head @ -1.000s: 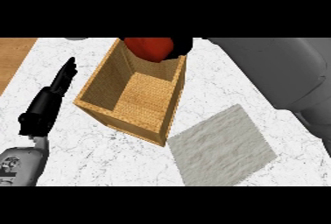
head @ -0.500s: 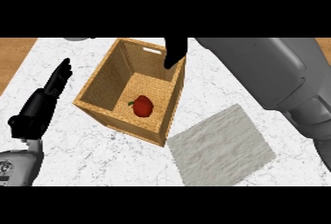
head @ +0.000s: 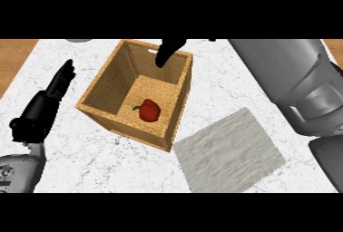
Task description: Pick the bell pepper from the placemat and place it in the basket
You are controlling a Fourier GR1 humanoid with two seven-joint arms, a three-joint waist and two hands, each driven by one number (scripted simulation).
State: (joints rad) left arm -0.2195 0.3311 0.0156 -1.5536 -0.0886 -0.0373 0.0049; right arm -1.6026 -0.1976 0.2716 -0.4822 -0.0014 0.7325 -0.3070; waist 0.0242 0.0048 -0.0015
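Note:
A red bell pepper (head: 149,110) with a green stem lies on the woven floor of the wooden basket (head: 107,86), near its front wall. My right hand (head: 168,50) hangs above the basket's far rim, fingers straight and pointing down, holding nothing. The grey placemat (head: 229,152) lies bare on the counter to the right of the basket. At the left my left hand (head: 46,106) rests open beside the basket, fingers pointing away from me.
My big grey right forearm (head: 295,86) crosses the upper right of the view. The white marble counter (head: 100,167) stretches around the basket, with a wooden strip (head: 15,56) at its far left edge.
One second ago my right hand held the pepper over the basket's far rim. It let go, the pepper fell to the basket's floor, and the hand has drawn back.

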